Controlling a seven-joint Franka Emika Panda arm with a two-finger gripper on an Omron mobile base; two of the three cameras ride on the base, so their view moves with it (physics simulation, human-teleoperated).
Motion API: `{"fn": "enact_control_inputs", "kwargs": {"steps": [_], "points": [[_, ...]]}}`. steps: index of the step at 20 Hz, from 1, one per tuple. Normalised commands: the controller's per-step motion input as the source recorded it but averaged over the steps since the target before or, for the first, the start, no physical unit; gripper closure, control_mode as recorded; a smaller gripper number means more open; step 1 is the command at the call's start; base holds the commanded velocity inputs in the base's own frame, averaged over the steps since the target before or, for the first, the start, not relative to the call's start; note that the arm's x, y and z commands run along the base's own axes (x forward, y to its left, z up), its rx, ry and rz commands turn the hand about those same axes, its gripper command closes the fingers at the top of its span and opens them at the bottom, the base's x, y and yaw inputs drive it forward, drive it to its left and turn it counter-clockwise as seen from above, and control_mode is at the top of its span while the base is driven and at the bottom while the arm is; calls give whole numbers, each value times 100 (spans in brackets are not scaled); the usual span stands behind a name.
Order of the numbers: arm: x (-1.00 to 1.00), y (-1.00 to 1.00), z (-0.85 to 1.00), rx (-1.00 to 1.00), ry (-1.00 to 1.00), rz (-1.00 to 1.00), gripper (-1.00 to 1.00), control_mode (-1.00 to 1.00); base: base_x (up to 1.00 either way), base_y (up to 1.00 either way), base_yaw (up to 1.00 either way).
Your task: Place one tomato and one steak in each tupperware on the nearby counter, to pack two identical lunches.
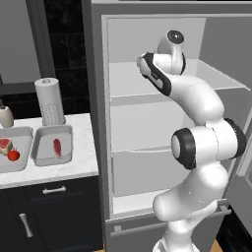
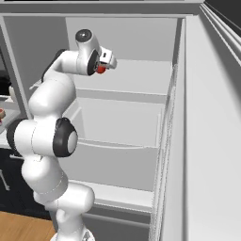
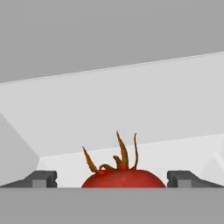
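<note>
**Fingers spread wide around a tomato on the fridge shelf**

In the hand view the fingers [image 3: 116, 178] stand fully apart, one dark tip at about 8 o'clock and the other at about 4 o'clock, gripping nothing. A red tomato [image 3: 123, 178] with a brown dried stem sits between them at 6 o'clock, with a clear gap to the left tip only, its right side almost at the right tip. In the right base view the tomato [image 2: 100, 69] shows as a red spot at the hand, over an upper shelf [image 2: 136, 77] of the open fridge.

On the white worktop [image 1: 74, 170], at 9 o'clock from the arm, lie two grey tupperware trays. The nearer tray [image 1: 52, 144] holds one steak [image 1: 57, 146]. The farther tray [image 1: 17, 157] holds a steak [image 1: 4, 145] and a tomato [image 1: 14, 155].
</note>
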Motion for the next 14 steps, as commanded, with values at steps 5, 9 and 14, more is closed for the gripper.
{"fn": "enact_control_inputs", "kwargs": {"steps": [5, 9, 14], "points": [[2, 0, -64, -3, 0, 0, -100, -100, 0, 0, 0], [20, 0, -50, 0, -2, 0, 100, -100, 0, 0, 0], [-11, 0, -53, -2, -5, 0, 100, -100, 0, 0, 0]]}}
